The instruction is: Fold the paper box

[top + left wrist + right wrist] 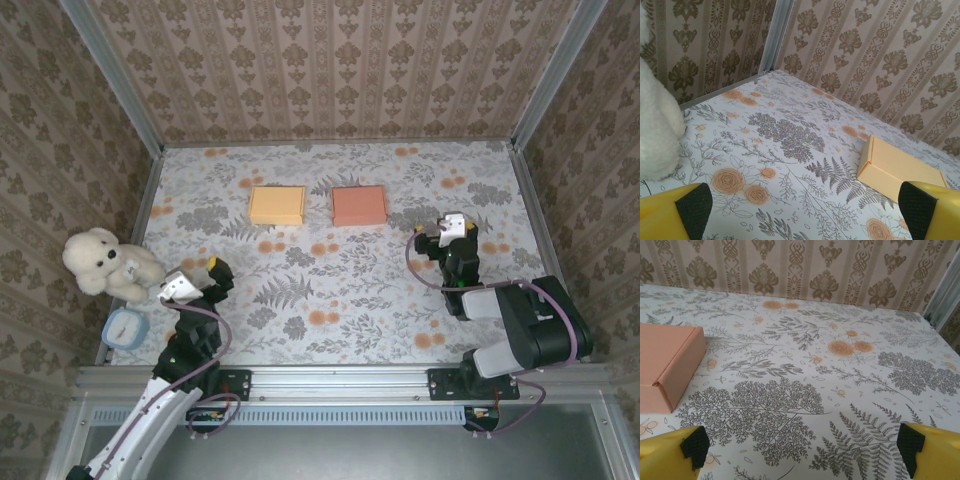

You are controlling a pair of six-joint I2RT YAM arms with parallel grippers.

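Two closed paper boxes lie flat side by side at the back of the table: a yellow box (277,205) and a salmon box (359,206). The yellow box (900,172) shows at the right of the left wrist view, the salmon box (667,365) at the left of the right wrist view. My left gripper (205,280) is raised at the near left, open and holding nothing, well short of the yellow box. My right gripper (452,240) sits near the right side, open too, with bare table between its fingers (692,445).
A white teddy bear (105,263) sits by the left wall, its fur (655,125) close to the left gripper. A small blue round object (125,327) lies in front of it. Patterned walls enclose the floral table (330,290) on three sides.
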